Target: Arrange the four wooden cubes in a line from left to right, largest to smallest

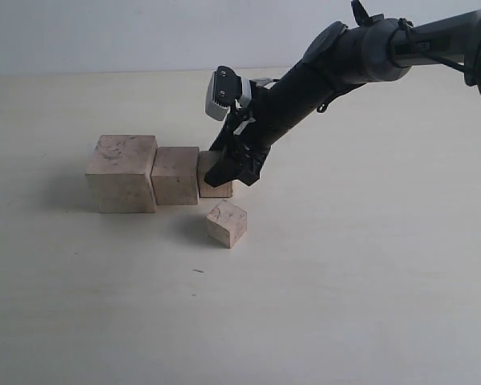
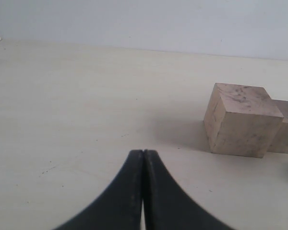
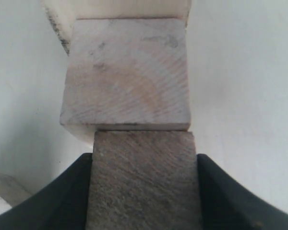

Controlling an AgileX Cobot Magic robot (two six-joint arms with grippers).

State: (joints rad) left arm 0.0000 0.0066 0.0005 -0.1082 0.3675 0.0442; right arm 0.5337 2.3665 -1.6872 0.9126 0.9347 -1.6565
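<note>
Three of the wooden cubes stand in a row on the table: the largest cube (image 1: 120, 172) at the left, the second cube (image 1: 175, 175) touching it, then the third cube (image 1: 212, 184). My right gripper (image 1: 227, 170) reaches down from the right and is shut on the third cube (image 3: 129, 72), one finger (image 3: 74, 191) pressed on each side. The smallest cube (image 1: 227, 223) sits loose and turned at an angle, in front of the row. My left gripper (image 2: 143, 152) is shut on nothing, well above bare table, and faces the largest cube (image 2: 240, 120).
The pale table (image 1: 369, 265) stretches right of and in front of the cubes. The right arm (image 1: 321, 72) slants down from the upper right over the back of the table. A white wall runs along the far edge.
</note>
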